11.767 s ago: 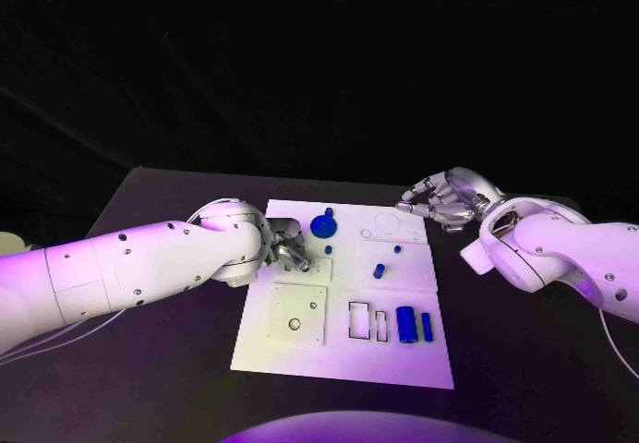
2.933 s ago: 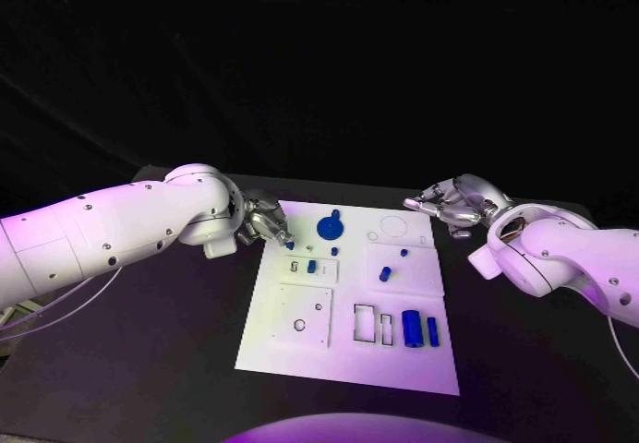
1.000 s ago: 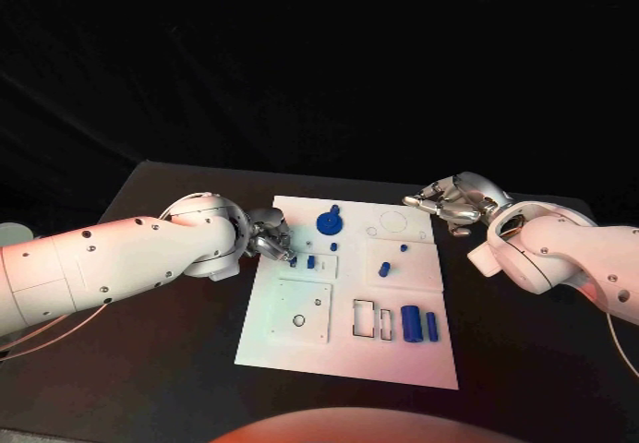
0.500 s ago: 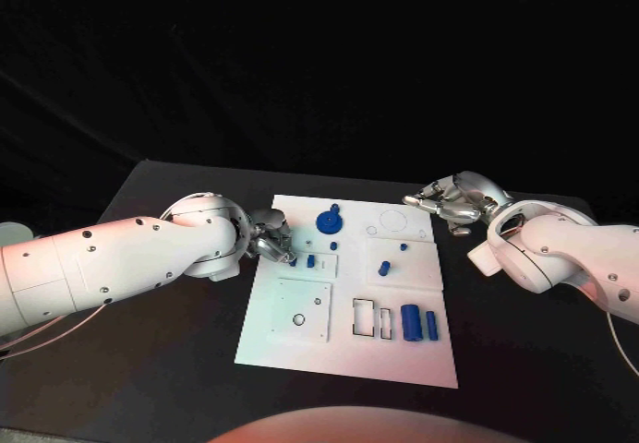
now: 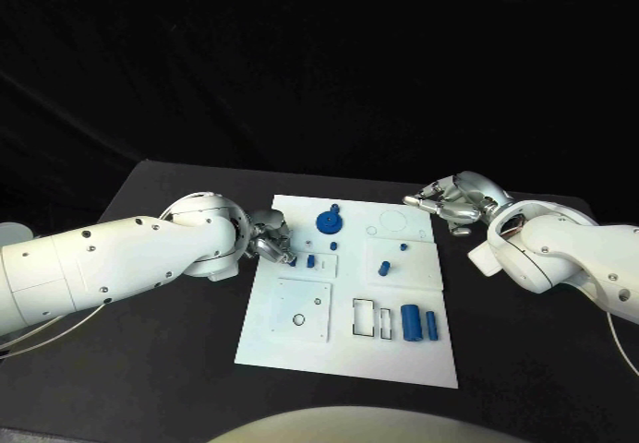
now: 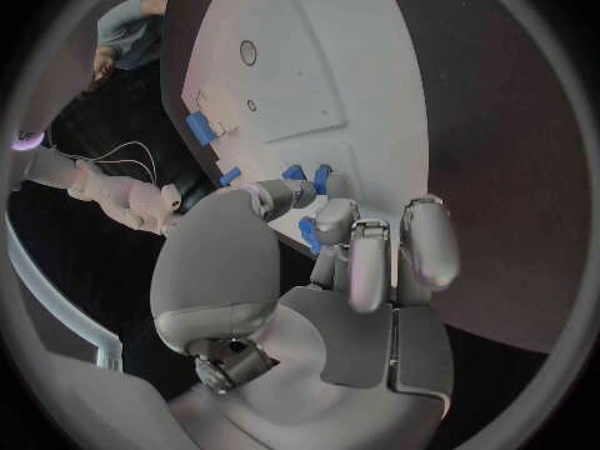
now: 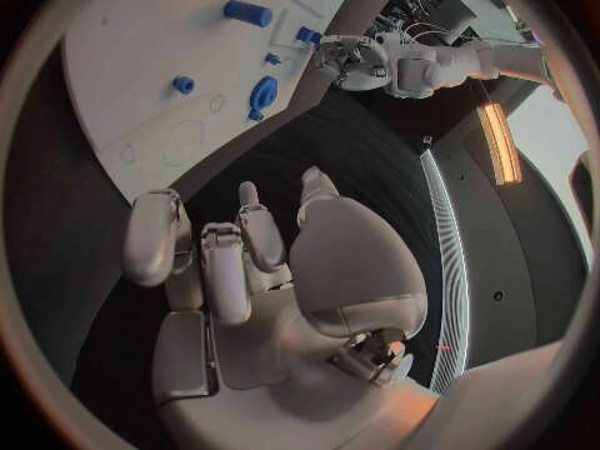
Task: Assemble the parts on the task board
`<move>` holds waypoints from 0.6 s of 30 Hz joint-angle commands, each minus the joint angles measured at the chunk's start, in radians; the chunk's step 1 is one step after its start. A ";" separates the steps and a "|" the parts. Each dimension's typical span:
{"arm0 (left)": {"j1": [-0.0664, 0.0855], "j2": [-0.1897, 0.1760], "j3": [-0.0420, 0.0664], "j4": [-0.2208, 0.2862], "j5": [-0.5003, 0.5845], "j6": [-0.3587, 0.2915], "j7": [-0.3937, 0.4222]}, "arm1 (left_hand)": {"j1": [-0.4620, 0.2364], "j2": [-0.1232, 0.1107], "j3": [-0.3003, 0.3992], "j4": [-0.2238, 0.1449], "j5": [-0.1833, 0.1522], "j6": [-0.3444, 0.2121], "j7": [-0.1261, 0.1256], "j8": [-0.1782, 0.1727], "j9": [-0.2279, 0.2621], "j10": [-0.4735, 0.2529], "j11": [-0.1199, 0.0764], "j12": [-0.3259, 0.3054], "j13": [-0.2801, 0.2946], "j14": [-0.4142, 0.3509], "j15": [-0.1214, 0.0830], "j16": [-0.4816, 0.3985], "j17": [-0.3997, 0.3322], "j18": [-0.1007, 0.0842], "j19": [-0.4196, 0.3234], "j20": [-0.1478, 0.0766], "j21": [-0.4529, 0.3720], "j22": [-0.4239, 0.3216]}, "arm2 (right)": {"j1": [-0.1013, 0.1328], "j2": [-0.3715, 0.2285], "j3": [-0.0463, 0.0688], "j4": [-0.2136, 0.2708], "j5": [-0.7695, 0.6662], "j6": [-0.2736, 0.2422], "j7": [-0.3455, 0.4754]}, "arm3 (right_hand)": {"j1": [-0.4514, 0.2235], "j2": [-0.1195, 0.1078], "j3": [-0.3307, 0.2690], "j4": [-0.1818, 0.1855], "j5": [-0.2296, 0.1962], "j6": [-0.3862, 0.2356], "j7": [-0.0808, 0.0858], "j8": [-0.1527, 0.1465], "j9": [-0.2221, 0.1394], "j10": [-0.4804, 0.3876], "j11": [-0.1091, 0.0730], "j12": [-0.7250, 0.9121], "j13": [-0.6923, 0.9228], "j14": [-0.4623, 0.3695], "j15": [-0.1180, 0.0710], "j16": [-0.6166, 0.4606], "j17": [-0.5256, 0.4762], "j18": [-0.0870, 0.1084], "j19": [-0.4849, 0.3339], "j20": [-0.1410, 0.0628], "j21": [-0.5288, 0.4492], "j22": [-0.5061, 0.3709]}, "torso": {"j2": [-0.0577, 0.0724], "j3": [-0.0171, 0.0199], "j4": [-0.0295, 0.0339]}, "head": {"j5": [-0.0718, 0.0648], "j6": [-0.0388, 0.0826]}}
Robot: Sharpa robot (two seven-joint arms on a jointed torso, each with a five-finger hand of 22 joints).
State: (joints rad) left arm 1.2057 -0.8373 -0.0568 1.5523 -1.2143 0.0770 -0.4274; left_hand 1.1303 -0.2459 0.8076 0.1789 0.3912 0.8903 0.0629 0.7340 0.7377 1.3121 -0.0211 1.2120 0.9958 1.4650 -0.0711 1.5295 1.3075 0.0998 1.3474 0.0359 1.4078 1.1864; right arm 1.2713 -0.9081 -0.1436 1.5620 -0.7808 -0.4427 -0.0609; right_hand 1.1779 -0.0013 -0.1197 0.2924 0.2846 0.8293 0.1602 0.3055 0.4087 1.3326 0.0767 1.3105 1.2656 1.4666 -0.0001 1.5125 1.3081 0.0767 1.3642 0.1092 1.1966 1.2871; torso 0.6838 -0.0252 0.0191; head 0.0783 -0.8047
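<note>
A: Since a few seconds back, left hand (image 5: 271, 238) has stayed by the left edge of the white rectangular task board (image 5: 349, 346), by the small blue pegs (image 5: 310, 261) in their slot plate.

B: Fingers?

A: Curled together at the pegs; I cannot tell if they hold one. Right hand (image 5: 451, 203) hangs off the board's far right corner, fingers curled, holding nothing. I judge peg seating underway on the dark surface (image 5: 160, 369).
</note>
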 commanded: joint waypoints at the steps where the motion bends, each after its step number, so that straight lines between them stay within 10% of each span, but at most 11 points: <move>1: -0.002 0.002 -0.002 0.001 -0.003 0.027 -0.008 | 0.004 0.004 0.186 -0.193 0.005 0.002 -0.003 0.002 0.001 0.006 0.003 0.003 0.001 0.085 -0.005 0.003 0.192 -0.017 0.008 0.001 0.005 0.001 | -0.001 0.000 0.000 0.001 -0.004 0.013 0.003 | -0.001 0.008 -0.007 0.001 0.007 -0.003 -0.003 0.002 -0.001 -0.003 -0.001 0.002 0.001 0.067 0.003 -0.005 0.105 0.016 -0.007 0.000 -0.002 0.000 | 0.001 -0.0003 0.0001 | 0.000 -0.001; 18: -0.002 0.011 -0.002 0.007 0.004 0.035 -0.002 | 0.004 0.002 0.186 -0.193 0.007 0.005 -0.004 0.001 0.001 0.008 0.002 0.004 0.003 0.085 -0.005 0.003 0.192 -0.018 0.009 0.001 0.006 0.001 | -0.001 -0.001 0.000 0.002 -0.004 0.012 0.002 | -0.001 0.008 -0.007 0.001 0.007 -0.003 -0.003 0.002 -0.001 -0.003 -0.001 0.002 0.001 0.067 0.003 -0.005 0.105 0.016 -0.007 0.000 -0.002 0.000 | 0.000 0.0006 -0.0008 | -0.003 0.000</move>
State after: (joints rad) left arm 1.2072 -0.8321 -0.0560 1.5539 -1.2168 0.0855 -0.4335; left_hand 1.1304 -0.2458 0.8076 0.1788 0.3930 0.8920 0.0652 0.7368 0.7395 1.3154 -0.0176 1.2120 0.9984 1.4650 -0.0711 1.5295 1.3075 0.0998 1.3474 0.0359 1.4078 1.1871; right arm 1.2713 -0.9087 -0.1436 1.5626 -0.7808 -0.4423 -0.0610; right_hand 1.1779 -0.0013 -0.1197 0.2924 0.2846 0.8293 0.1602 0.3055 0.4089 1.3326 0.0767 1.3105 1.2655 1.4665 -0.0002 1.5125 1.3080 0.0767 1.3642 0.1092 1.1966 1.2871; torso 0.6843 -0.0247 0.0184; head 0.0754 -0.8039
